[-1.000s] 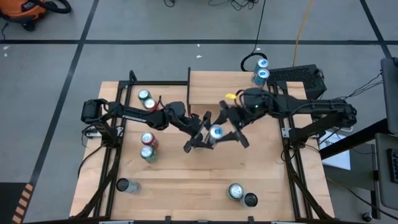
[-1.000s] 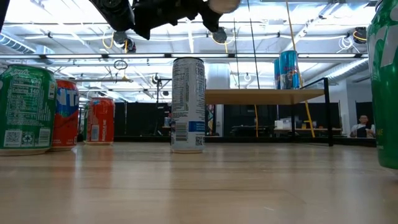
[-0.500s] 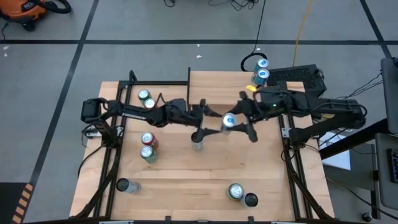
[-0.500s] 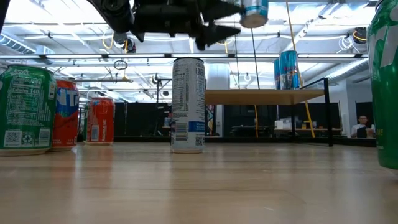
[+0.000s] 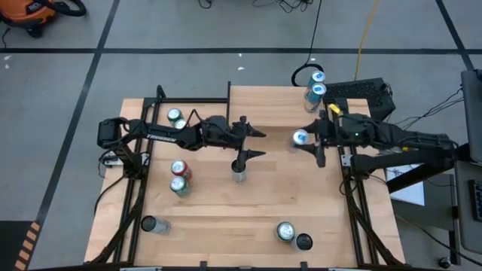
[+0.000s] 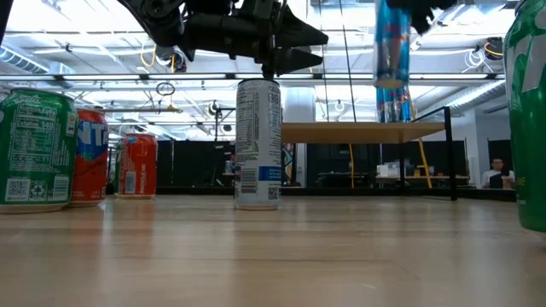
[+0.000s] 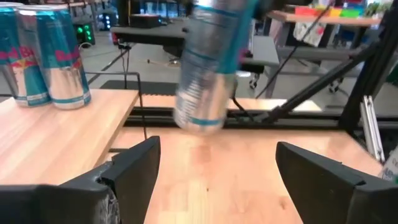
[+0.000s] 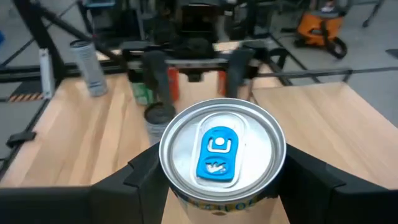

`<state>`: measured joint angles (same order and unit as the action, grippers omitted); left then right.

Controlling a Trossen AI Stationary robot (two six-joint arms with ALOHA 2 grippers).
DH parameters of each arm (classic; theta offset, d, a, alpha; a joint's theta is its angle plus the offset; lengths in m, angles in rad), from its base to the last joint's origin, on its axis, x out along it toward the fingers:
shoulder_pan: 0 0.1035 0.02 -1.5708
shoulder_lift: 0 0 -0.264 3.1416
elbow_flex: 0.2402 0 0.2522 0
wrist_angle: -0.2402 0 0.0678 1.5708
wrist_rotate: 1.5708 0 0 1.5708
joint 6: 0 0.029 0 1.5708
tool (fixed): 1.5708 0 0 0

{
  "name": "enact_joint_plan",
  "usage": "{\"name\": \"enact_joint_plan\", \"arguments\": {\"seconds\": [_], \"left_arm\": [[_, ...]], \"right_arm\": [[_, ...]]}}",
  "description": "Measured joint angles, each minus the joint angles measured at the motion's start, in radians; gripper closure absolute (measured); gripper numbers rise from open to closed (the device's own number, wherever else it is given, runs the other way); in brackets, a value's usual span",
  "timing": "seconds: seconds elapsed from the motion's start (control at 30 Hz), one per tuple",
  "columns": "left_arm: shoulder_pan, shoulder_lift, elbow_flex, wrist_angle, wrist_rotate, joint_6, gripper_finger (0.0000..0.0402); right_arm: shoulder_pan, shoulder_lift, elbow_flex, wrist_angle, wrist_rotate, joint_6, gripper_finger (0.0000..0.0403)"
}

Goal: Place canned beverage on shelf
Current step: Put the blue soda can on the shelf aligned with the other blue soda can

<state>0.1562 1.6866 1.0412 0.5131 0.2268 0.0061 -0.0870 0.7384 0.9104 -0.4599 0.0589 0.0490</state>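
Note:
My right gripper is shut on a blue-and-silver can and holds it in the air over the table's right half, near the shelf. The low view shows the can upright above the shelf's plank. Two more blue cans stand on the shelf's far right corner. My left gripper is open and empty over the table's middle, just above a slim silver can that stands on its base on the table. My right gripper pinches the can's side wall just below its top rim between its two fingers. The fingers come in level from the table's right side. The can is upright, top up, lifted clear of the table and the shelf.
A green can and a red can stand at the far left, and a red can and a green can at mid left. A dark can stands near left, and two cans near right.
My right gripper has carried the blue can from between my left gripper's fingers toward the table's right edge and the shelf, keeping it upright. My left gripper has drawn back toward the far edge, uncovering the slim silver can.

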Motion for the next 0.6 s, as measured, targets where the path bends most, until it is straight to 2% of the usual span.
{"name": "enact_joint_plan", "arguments": {"seconds": [0.07,0.17,0.3,0.6], "left_arm": [[-0.001,-0.001,0.0,-0.002,0.0,0.003,0.0083],[0.0,-0.001,0.0,0.004,0.0,0.007,0.0084],[0.002,-0.001,0.0,0.025,-0.003,0.027,0.0084],[0.002,-0.002,0.0,0.063,-0.005,0.028,0.0084]], "right_arm": [[-0.033,-0.066,-0.051,0.01,0.031,0.001,0.0175],[-0.077,-0.144,-0.094,-0.005,0.133,-0.001,0.0175],[-0.133,-0.178,-0.106,-0.056,0.241,-0.018,0.0174],[-0.277,-0.18,-0.108,-0.068,0.218,-0.043,0.0173]]}}
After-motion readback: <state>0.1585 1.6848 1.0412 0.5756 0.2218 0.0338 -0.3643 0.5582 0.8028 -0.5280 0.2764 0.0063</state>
